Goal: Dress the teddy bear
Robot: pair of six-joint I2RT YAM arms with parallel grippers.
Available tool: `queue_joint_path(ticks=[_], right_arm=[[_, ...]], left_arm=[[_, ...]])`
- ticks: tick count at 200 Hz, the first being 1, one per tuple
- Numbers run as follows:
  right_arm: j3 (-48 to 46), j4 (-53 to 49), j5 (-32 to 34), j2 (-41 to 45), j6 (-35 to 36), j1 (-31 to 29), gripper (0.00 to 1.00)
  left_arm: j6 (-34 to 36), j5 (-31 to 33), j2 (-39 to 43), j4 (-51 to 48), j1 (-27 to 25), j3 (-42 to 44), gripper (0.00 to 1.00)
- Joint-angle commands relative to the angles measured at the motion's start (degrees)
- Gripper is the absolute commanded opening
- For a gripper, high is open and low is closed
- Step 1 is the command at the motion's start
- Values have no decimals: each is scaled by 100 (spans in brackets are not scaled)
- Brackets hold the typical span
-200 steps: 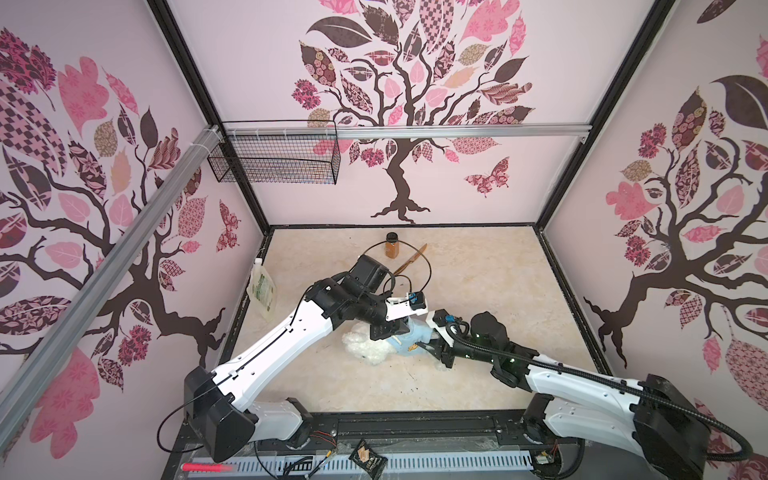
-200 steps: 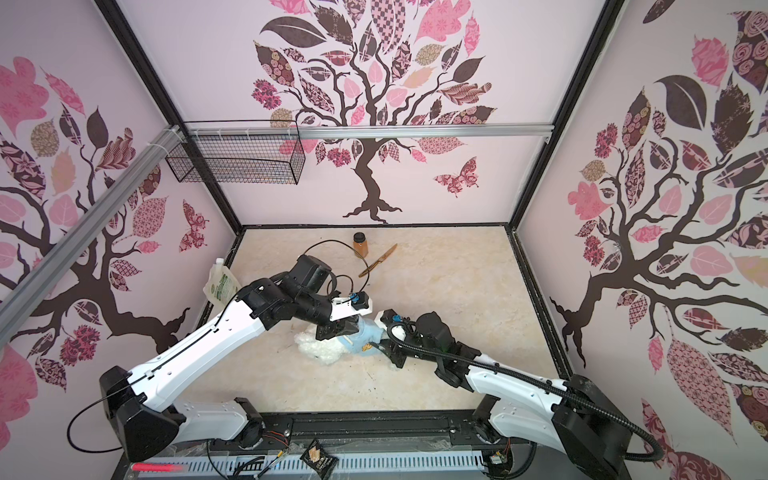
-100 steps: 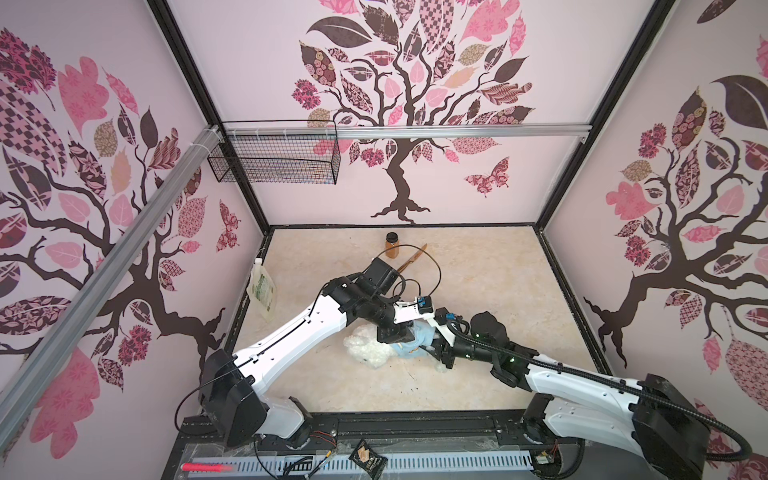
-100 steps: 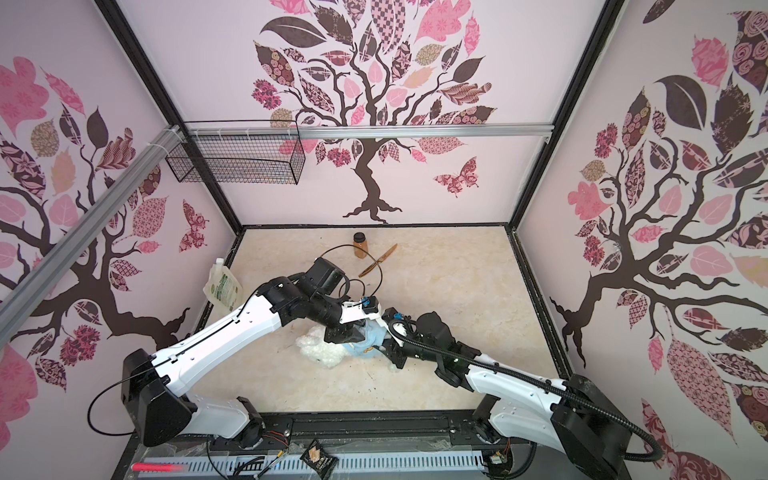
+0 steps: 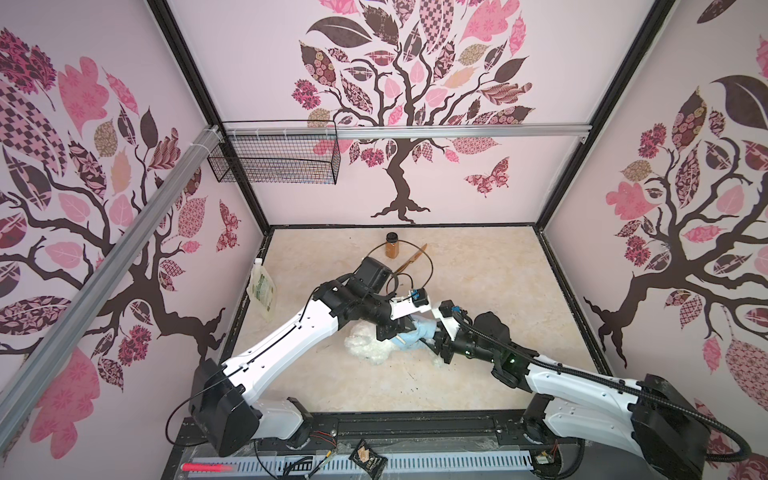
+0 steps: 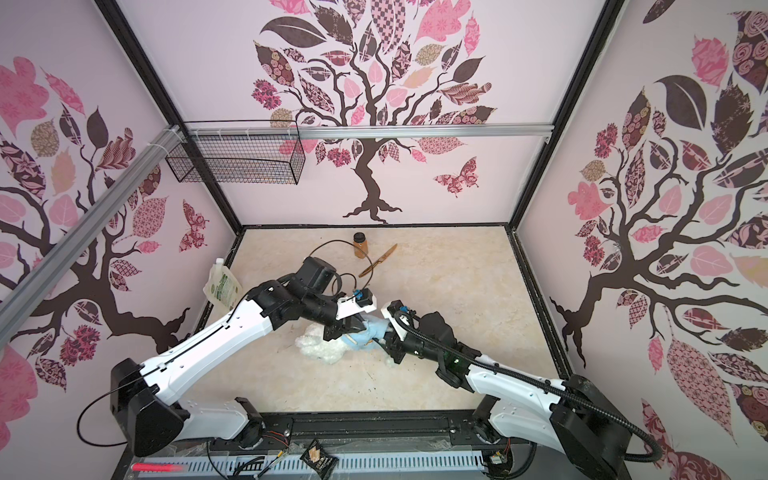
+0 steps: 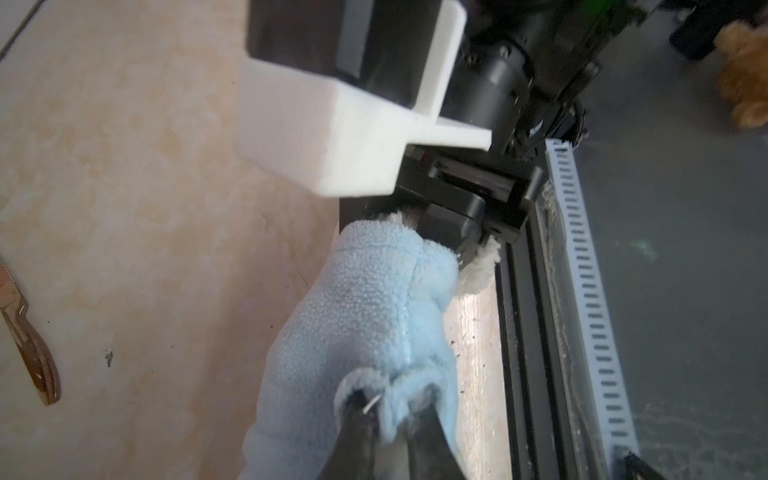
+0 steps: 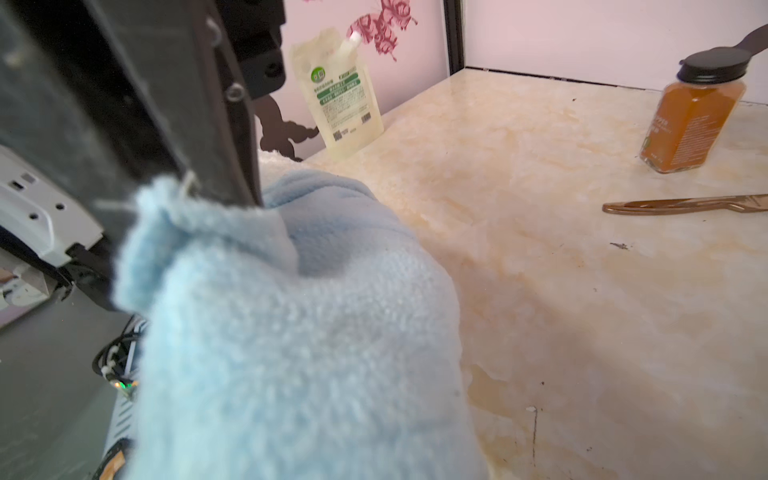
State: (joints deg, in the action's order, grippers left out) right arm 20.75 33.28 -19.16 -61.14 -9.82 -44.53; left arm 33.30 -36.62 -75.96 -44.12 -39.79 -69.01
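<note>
**A:** Where is the bear lying?

**B:** The fluffy white plush teddy bear (image 5: 365, 348) is lying on the cream marble-look worktop (image 5: 478, 282), near the front and between the two arms. The light blue fleece shirt (image 7: 361, 316) is covering the end nearer the right arm.

**A:** And the jaws?

**B:** The left gripper (image 7: 388, 411) is pinching the shirt's rolled hem, jaws pressed onto the fabric. The right gripper (image 7: 453, 232) looks to be clamping white fur that is poking out of the shirt's opening, though only one finger is showing clearly.

**A:** How should this step go?

**B:** I'm judging it as drawing the shirt along the body. The left should be pulling the hem slowly and low while the right is anchoring the bear. Fleece is probably clinging to the fur, so a jerk risks slipping the pinch.

**A:** Is anything readable?

**B:** The translucent spouted pouch (image 8: 338, 95) is showing a green-banded label with a barcode. The amber jar with the black lid (image 8: 690, 120) is also carrying print. Both are too blurred to read.
</note>
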Motion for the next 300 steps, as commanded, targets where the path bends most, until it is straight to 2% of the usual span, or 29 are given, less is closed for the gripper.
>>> queue_joint_path(ticks=[1, 35, 58, 82, 100, 109, 129, 160, 176, 183, 196, 221, 249, 273, 300], right_arm=[[-149, 1146, 296, 300, -578, 314, 20], [-442, 963, 340, 485, -715, 464, 18], [-601, 974, 447, 623, -875, 518, 16], [-761, 1056, 546, 765, -1109, 562, 14], [-824, 1129, 628, 843, -1262, 577, 13], [-868, 1171, 728, 872, -1371, 577, 0], [-969, 1337, 882, 953, -1492, 577, 0], [-812, 1365, 301, 877, -1130, 577, 0], [-588, 1144, -190, 812, -750, 575, 10], [-486, 1010, -381, 770, -574, 575, 17], [-333, 782, -593, 707, -283, 578, 30], [-187, 735, -983, 481, -124, 571, 49], [-166, 1196, -1376, 232, -343, 544, 61], [-100, 1245, -1580, 152, -293, 512, 65], [-28, 1062, -1828, 103, -148, 504, 83]], left_arm=[[-817, -1141, 427, 871, 259, 504, 0], [-1630, -1469, 984, 2038, 481, 968, 0], [-2224, -1872, 1201, 2680, 813, 1234, 0], [-2681, -2014, 1344, 3170, 1149, 1519, 0], [-2884, -2020, 1408, 3359, 1287, 1722, 0], [-2952, -2000, 1441, 3445, 1321, 1822, 0], [-3108, -1969, 1509, 3605, 1365, 2008, 0], [-2938, -1937, 1500, 3493, 1363, 2011, 0], [-2131, -1616, 1381, 2689, 1191, 1761, 0], [-1710, -1376, 1307, 2270, 1067, 1624, 0], [-1348, -1033, 1164, 1859, 844, 1461, 0], [-1305, -1009, 960, 1837, 624, 1299, 0], [-1370, -1176, 891, 2001, 586, 1268, 0], [-1269, -1090, 856, 1874, 569, 1276, 0], [-1223, -912, 821, 1811, 569, 1272, 0]])
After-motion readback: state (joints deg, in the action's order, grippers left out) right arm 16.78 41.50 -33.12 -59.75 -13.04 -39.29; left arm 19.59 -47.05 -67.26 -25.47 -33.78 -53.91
